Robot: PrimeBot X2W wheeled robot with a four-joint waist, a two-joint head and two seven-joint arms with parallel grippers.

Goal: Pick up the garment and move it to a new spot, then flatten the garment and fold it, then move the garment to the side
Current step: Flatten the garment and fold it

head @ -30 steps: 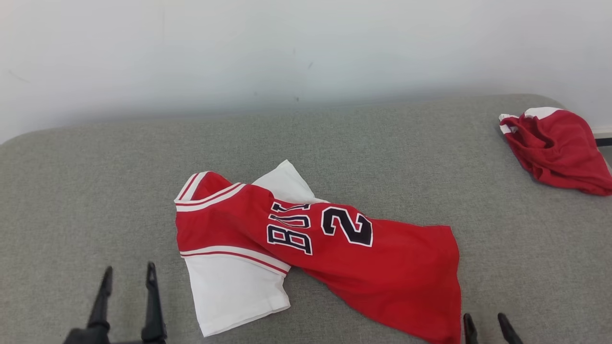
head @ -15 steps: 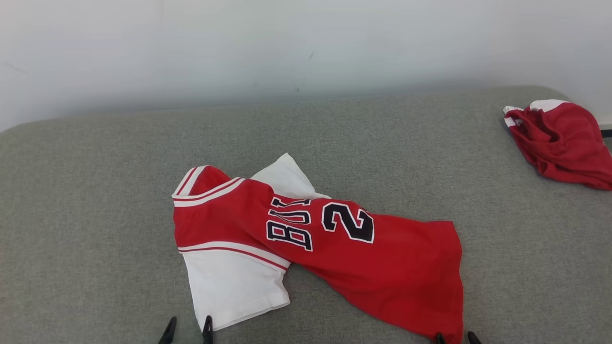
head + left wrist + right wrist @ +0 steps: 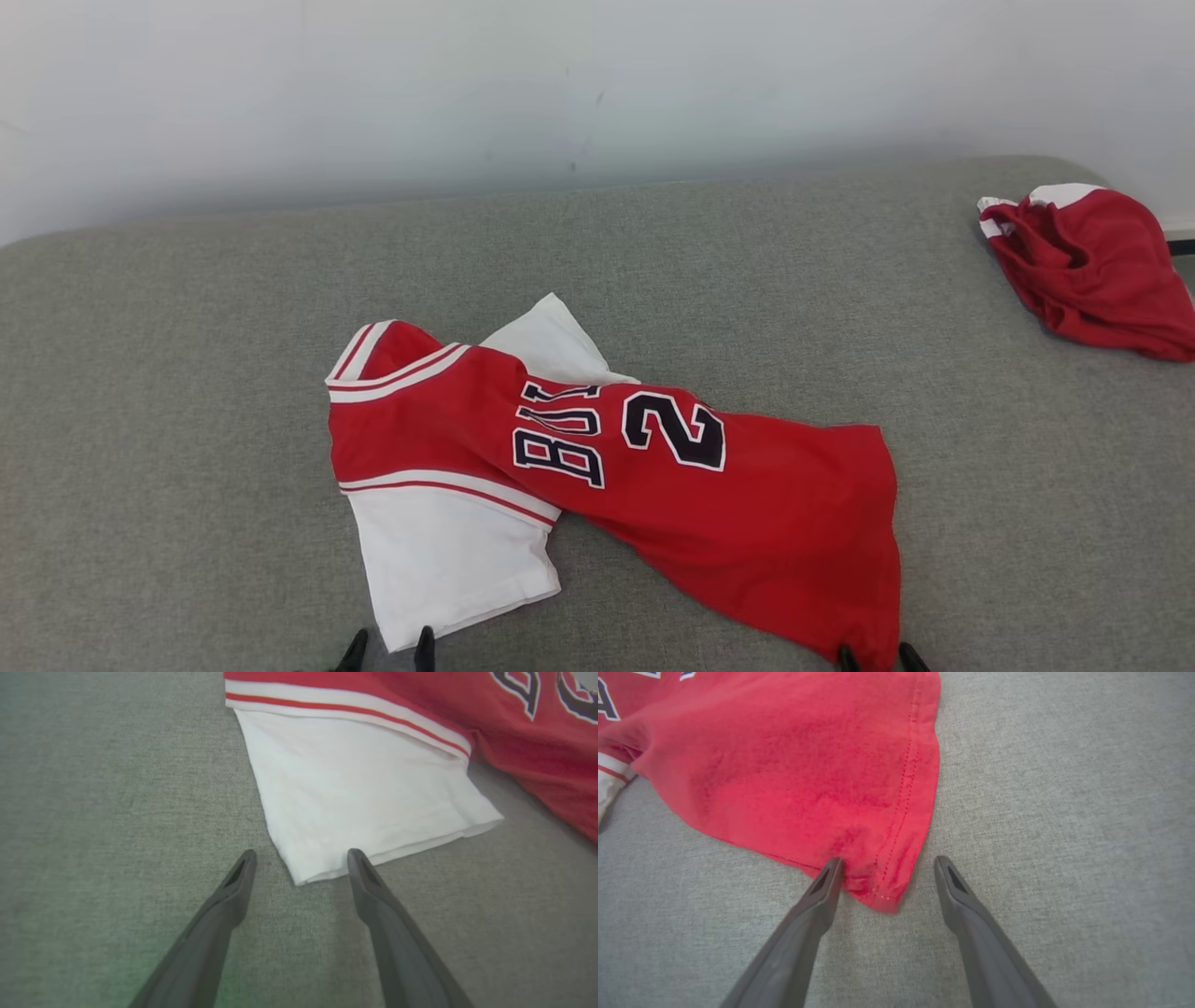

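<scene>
A red jersey point(image 3: 607, 467) with white sleeves lies twisted near the middle of the grey upholstered surface point(image 3: 187, 373), collar toward my left and hem toward my right, as I line up both arms at its near edge. My left gripper point(image 3: 301, 856) hovers with its jaws spread wide, straddling the near corner of the white sleeve point(image 3: 364, 788). My right gripper point(image 3: 887, 863), equally wide, brackets the near corner of the red hem point(image 3: 882, 896), one finger over the cloth and the other over bare upholstery. Neither holds anything. A second red garment point(image 3: 1092, 271) sits bunched well apart at the far right edge. The step in hand, as I judge it, is flattening the jersey. To do it well, I should push each pair of fingers a little further over the fabric so the pinch takes more than the bare seam. Then I should press into the soft padding, close both sides together and lift evenly, so the twisted body hangs free rather than dragging.
</scene>
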